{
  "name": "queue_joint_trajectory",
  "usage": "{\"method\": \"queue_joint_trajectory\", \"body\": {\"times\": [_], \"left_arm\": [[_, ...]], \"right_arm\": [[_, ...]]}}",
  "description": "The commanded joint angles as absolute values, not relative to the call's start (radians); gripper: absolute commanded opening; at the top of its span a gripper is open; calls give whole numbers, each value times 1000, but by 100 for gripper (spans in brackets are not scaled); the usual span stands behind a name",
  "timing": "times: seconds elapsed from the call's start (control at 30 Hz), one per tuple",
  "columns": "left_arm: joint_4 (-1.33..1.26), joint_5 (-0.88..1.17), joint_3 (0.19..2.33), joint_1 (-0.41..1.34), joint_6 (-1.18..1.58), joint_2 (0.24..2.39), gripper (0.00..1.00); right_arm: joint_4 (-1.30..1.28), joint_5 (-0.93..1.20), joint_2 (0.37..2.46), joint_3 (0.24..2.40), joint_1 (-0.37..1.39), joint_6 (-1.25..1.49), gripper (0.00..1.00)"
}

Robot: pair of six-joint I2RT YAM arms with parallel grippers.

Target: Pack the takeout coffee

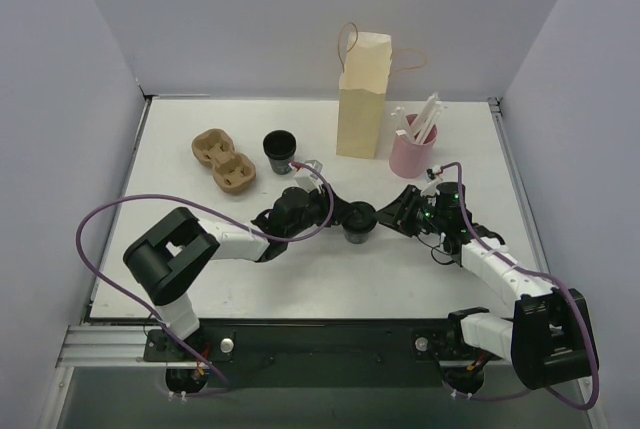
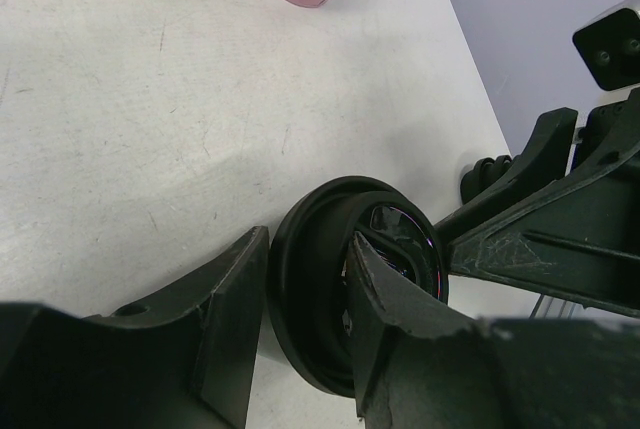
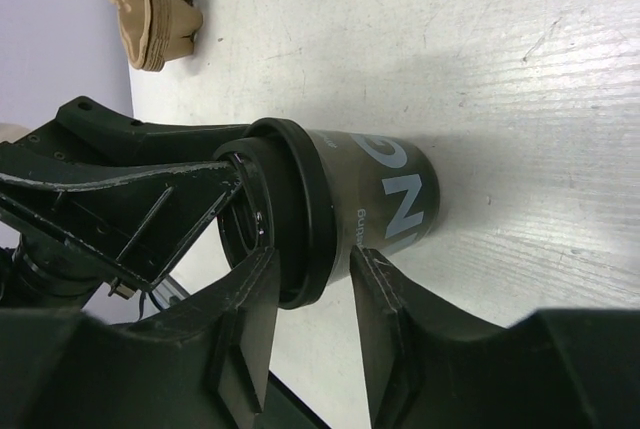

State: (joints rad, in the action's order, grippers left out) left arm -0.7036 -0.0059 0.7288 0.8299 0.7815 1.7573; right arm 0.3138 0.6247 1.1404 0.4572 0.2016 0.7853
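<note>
**Lidded cup caught between both grippers, on the near side of the paper bag**

Nearest of all, the two arm bases sit at the table's near edge, far from the paper bag [image 1: 363,99]. Both arms reach inward to one spot. There the cup [image 1: 358,226] stands upright, straight out on the bag's near side and well apart from it, with its black lid [image 2: 310,294] on top.

The left gripper [image 2: 308,244] comes at the cup from the bag's left. Its jaws are narrow and closed over the lid's rim, one finger outside the rim and the other lying across the lid's top. The right gripper [image 3: 317,257] comes in from the bag's right with its jaws partly apart. One of its fingers sits beside the lid's rim and the other touches the cup's wall just under it. Whether it squeezes cannot be told.

Bare table [image 1: 180,119] lies between the cup and the bag, and a wider bare stretch runs off to the bag's near left. A purple cable [image 1: 100,219] loops over that stretch from the left arm.

Farther out, an open black cup [image 1: 280,152] stands near the bag's left, a little nearer than the bag. The brown pulp carrier [image 1: 223,160] lies beyond that cup, farther left of the bag. Just beside the bag's right stands a pink holder [image 1: 410,156] with white sticks [image 1: 428,117] leaning in it. The bag itself is upright with its top open, near the table's far edge.

The tabletop is white and finely scratched. Pale lilac walls [image 1: 250,9] close it in on the left, the right and behind the bag.
</note>
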Motion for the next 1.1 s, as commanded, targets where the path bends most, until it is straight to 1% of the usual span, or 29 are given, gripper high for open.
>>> {"method": "queue_joint_trajectory", "body": {"times": [0.0, 0.13, 0.27, 0.43, 0.63, 0.9, 1.0, 1.07], "left_arm": [[-100, -60, 623, 834, 634, 1905, 44], [-98, -64, 624, 835, 634, 1910, 44], [-112, -57, 615, 836, 638, 1913, 44], [-115, -58, 620, 841, 641, 1921, 44], [-118, -57, 623, 842, 644, 1927, 44], [-127, -58, 617, 850, 653, 1942, 44], [-126, -60, 612, 851, 658, 1942, 44], [-124, -66, 606, 854, 666, 1937, 44]], "right_arm": [[288, 589, 1104, 480, 192, 761, 38], [255, 581, 1101, 495, 192, 742, 38], [282, 592, 1120, 488, 190, 756, 37], [334, 595, 1146, 469, 192, 776, 32], [452, 617, 1206, 420, 192, 831, 29], [673, 629, 1299, 290, 190, 939, 17], [750, 632, 1307, 232, 190, 976, 15], [753, 614, 1298, 195, 192, 974, 14]]}}
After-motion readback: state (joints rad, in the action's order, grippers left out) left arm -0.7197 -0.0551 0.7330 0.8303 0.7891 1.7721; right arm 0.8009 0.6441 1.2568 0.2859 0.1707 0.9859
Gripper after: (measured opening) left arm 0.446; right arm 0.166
